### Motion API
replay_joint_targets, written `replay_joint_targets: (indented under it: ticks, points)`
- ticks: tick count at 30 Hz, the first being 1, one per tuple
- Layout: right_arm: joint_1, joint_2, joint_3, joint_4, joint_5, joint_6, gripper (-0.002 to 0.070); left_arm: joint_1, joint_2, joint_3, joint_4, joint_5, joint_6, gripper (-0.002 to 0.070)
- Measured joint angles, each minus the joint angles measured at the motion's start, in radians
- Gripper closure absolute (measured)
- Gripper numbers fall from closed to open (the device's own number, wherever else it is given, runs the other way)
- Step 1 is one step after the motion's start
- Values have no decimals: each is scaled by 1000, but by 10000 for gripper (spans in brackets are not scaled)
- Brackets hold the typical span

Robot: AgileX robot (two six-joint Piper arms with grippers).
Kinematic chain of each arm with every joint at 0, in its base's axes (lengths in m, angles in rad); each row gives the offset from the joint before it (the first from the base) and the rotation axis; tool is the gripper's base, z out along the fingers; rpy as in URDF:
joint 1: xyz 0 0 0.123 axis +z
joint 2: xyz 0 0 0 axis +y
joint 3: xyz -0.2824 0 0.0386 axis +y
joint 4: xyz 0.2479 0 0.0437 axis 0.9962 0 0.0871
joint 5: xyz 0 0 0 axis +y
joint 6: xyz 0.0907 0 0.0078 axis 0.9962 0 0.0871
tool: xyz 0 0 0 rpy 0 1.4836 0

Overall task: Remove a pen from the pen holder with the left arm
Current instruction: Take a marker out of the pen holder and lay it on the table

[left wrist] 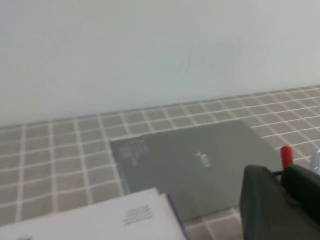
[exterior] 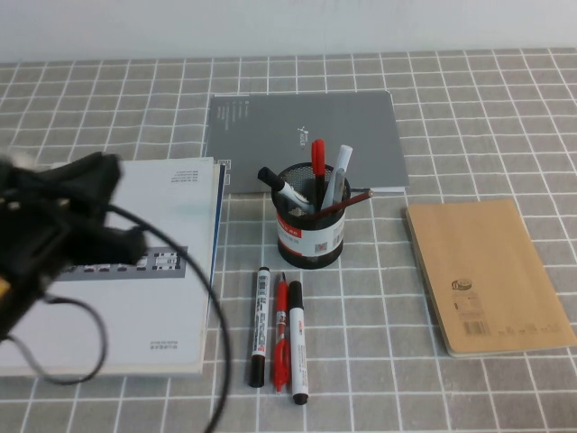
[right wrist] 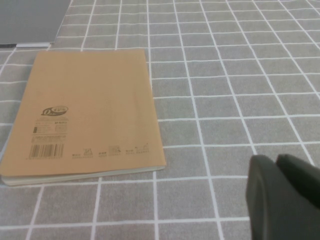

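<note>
Black left arm [exterior: 63, 212] with looping black cable [exterior: 216, 325]; right tool [right wrist: 276, 167] black too.

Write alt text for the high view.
A black pen holder with several pens stands centrally, three pens lying in front of it. The left gripper hovers over a white book at left; a gray notebook lies behind the holder, a brown notebook at right. The right gripper is outside this view.
</note>
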Motion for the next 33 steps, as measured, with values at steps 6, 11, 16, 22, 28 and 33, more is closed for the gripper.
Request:
replay_joint_targets:
  ticks: [6,11,16,22,28,33]
  points:
    - [0,0,0,0,0,0,689,-34,227,-6,194,-342,-259,358]
    - [0,0,0,0,0,0,689,-24,416,-8,302,-568,-541,180]
    - [0,0,0,0,0,0,689,-11,585,-13,385,-739,-616,158]
    - [0,0,0,0,0,0,689,-9,738,-41,400,-864,-621,155]
    - [0,0,0,0,0,0,689,-7,818,-118,418,-882,-621,153]
    - [0,0,0,0,0,0,689,-5,879,-179,422,-890,-629,153]
